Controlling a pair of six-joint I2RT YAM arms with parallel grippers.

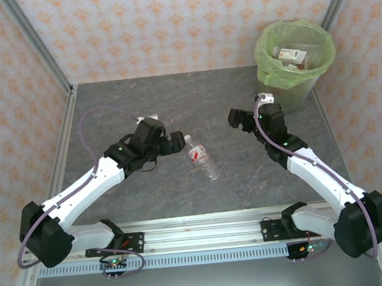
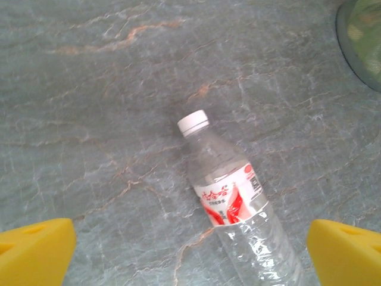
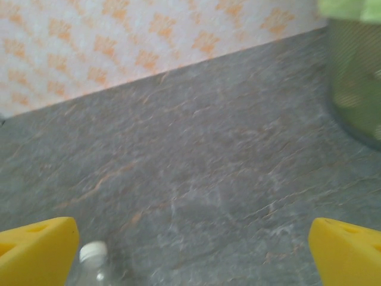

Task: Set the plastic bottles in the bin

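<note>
Veins of rust colour run through the grey worktop (image 1: 182, 194), which looks smooth and hard like polished stone. At the left, the left pincer (image 1: 178, 142) is released, its blunt yellow pads (image 2: 36, 253) spread wide just beside the one plastic bottle (image 1: 201, 157) out in the open. That bottle lies on its side near the middle of the worktop, its white cap pointing far and left and a red-and-white label round its waist. It is clear, thin-walled and round, and I would judge it light and slippery.

That is the risk. If one pad touches first, the round body could roll off across the slick top. A hard squeeze might buckle the soft plastic, and a grip on the tapered neck could slide off.

Further right, the right pincer (image 1: 236, 119) is released too and holds nothing. In the far right corner stands the bin (image 1: 292, 88), tall and round, lined with a filmy light-green bag, with white packaging (image 1: 292, 56) inside. A low carry could clip its rim.
</note>
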